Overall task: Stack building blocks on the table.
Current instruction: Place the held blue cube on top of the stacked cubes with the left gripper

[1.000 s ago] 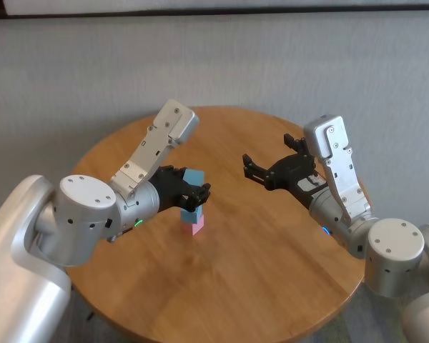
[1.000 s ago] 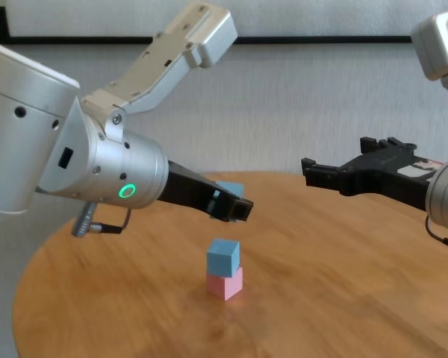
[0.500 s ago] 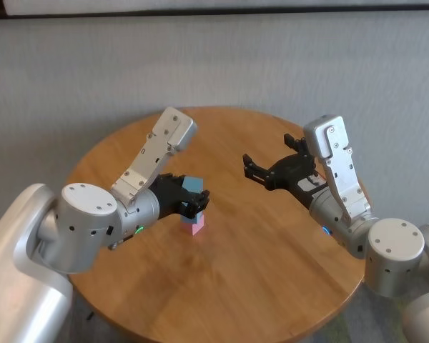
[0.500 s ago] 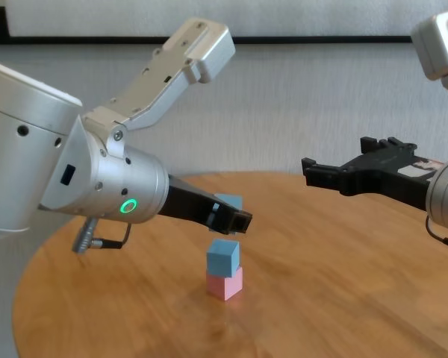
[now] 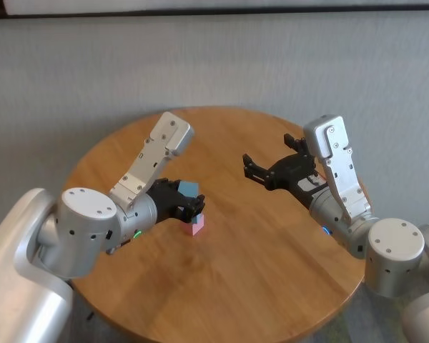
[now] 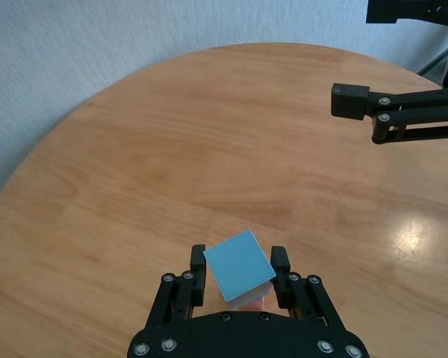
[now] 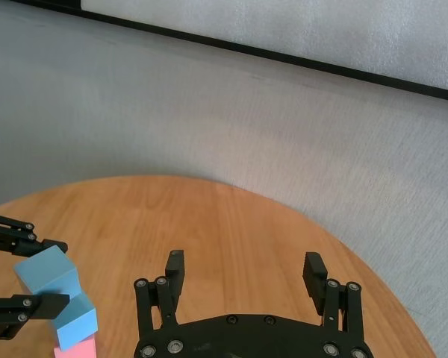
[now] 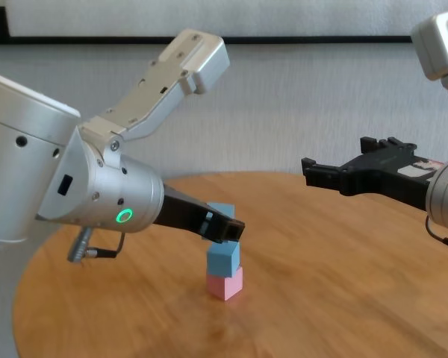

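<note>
Near the middle of the round honey-brown wooden tabletop (image 5: 272,286), slightly toward nine o'clock, the left claw (image 8: 224,224) pinches a small matte light blue cube (image 6: 240,265) just above the second light blue cube (image 8: 223,258), which sits on the pink cube (image 8: 225,283), apparently lining it up to top the stack. Off toward three o'clock, the right claw (image 7: 245,277) hangs spread and empty, clear of the work.

Head high, chest low, shared table (image 5: 257,271).
</note>
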You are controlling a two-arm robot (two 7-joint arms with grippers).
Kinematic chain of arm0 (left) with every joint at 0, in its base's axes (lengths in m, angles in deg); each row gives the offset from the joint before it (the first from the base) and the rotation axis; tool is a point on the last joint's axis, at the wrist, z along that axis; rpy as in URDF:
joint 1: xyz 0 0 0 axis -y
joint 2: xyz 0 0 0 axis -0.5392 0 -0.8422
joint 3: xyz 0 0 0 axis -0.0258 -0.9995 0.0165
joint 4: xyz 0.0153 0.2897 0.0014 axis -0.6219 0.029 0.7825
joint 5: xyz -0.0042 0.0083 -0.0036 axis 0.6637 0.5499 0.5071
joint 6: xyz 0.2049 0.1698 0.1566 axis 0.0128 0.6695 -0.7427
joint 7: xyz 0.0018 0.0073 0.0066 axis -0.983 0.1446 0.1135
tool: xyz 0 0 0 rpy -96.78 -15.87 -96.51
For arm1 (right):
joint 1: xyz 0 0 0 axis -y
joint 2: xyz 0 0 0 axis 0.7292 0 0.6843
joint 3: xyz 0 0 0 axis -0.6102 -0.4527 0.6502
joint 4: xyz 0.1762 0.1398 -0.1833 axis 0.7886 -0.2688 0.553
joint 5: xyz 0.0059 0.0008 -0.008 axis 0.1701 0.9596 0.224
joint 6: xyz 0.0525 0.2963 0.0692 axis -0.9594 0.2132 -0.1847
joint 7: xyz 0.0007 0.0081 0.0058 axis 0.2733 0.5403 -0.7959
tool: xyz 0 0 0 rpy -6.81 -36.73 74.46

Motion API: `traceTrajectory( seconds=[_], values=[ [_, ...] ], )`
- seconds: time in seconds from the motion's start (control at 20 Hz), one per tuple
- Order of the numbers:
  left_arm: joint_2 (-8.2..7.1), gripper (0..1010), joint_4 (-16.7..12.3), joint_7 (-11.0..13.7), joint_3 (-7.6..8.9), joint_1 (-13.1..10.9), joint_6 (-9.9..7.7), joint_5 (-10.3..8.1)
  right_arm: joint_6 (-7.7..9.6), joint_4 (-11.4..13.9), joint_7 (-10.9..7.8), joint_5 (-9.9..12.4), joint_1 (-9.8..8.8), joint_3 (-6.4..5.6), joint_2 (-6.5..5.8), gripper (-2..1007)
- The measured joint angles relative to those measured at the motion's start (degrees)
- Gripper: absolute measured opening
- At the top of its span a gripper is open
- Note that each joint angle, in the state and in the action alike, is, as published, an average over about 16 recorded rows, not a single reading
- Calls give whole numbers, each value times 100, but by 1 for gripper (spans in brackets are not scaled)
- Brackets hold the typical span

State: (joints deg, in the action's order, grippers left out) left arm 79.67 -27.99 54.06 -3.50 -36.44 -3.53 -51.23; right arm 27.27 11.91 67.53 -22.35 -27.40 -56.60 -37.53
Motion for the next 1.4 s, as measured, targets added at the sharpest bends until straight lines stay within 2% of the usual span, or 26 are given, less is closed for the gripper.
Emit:
traceTrajectory(
  seconds=[1.4],
  values=[
    [101, 542, 398, -76, 52, 89, 181, 18, 0, 0, 0, 0, 0, 0, 0, 1005]
  ],
)
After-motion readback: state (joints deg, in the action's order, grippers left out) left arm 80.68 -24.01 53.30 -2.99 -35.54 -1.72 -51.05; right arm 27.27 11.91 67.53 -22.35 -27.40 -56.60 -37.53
